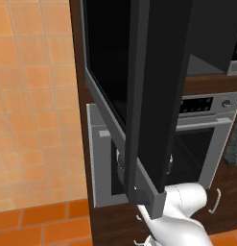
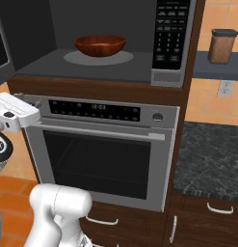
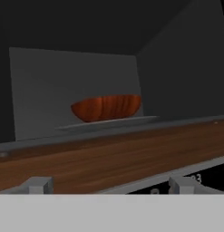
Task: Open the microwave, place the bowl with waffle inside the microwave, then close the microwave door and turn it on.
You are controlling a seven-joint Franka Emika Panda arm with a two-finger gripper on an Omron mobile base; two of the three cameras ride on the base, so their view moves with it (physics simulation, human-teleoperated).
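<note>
The microwave (image 2: 171, 36) stands open, and its cavity shows grey walls. The dark reddish-brown bowl (image 2: 100, 45) sits inside on the round turntable plate (image 2: 72, 57); the hand view sees the bowl (image 3: 106, 108) from below its rim. The waffle is hidden by the bowl's wall. The microwave door (image 1: 153, 96), black glass in a grey frame, is swung far out toward the left base camera. My gripper (image 3: 109, 186) is open and empty, outside the cavity. It sits below the wooden ledge under the cavity, left of the oven panel. My white hand (image 2: 13, 113) is at the left edge.
A silver oven (image 2: 101, 159) with a display strip and a round knob (image 2: 158, 116) sits directly below the microwave. To the right are a dark stone counter (image 2: 212, 154) and a brown canister (image 2: 221, 46) on a shelf. Orange floor tiles (image 1: 38, 221) lie on the left.
</note>
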